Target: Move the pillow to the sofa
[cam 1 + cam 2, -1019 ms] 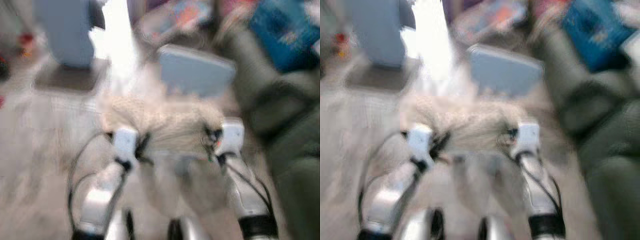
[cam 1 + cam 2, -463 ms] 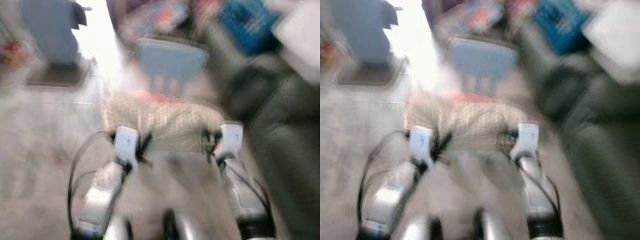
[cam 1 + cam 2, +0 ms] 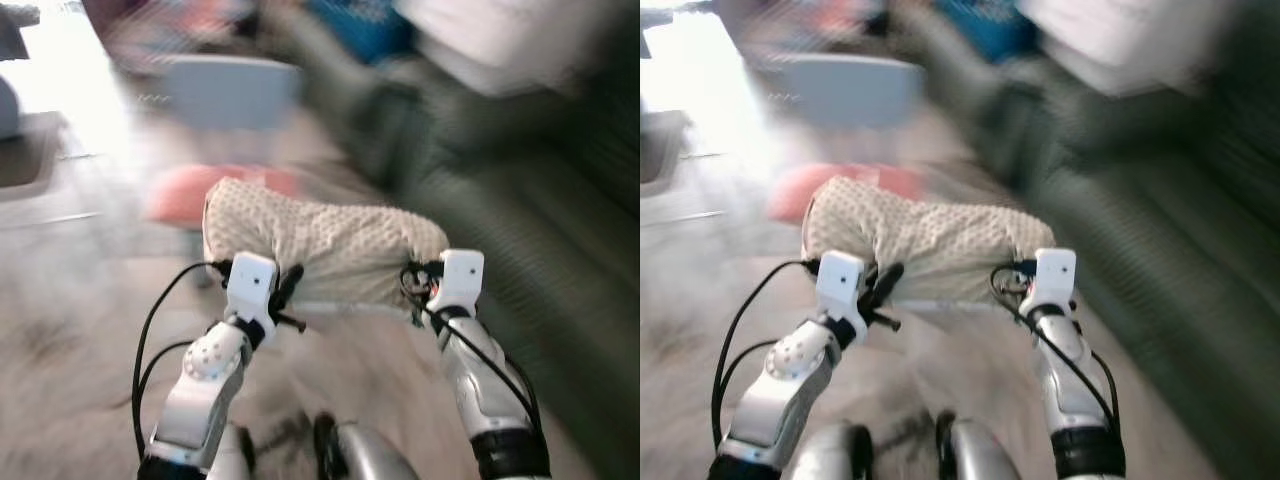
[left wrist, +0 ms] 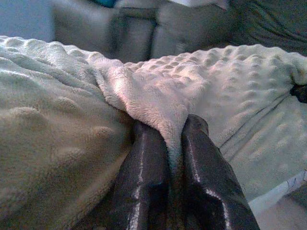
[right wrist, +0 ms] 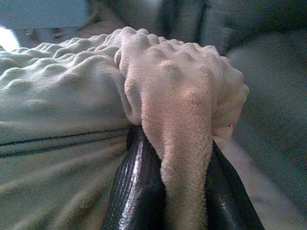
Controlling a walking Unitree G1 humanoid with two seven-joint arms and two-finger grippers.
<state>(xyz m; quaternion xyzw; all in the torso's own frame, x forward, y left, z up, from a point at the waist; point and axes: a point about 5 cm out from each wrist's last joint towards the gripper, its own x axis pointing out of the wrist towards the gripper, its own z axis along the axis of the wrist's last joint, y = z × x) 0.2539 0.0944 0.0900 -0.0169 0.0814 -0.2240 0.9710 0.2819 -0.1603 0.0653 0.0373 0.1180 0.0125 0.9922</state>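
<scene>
Since 1 s ago the view swung right, so the sofa (image 3: pixel 520 230) now sits close, right of the pillow (image 3: pixel 325 250). Left gripper (image 4: pixel 173 143) & right gripper (image 5: pixel 184 158) each pinch a pillow end, long axis running left-right between them; right arm's nearer the sofa.

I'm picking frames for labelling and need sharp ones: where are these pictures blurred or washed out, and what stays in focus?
Eye views: the dark sofa and floor smear with motion blur, the upper left corner is blown out white, yet the pillow and both arms stay fairly sharp. Left wrist view: crisp on the left gripper pinching fabric, soft background. Right wrist view: right gripper likewise sharp, sofa behind defocused.
</scene>
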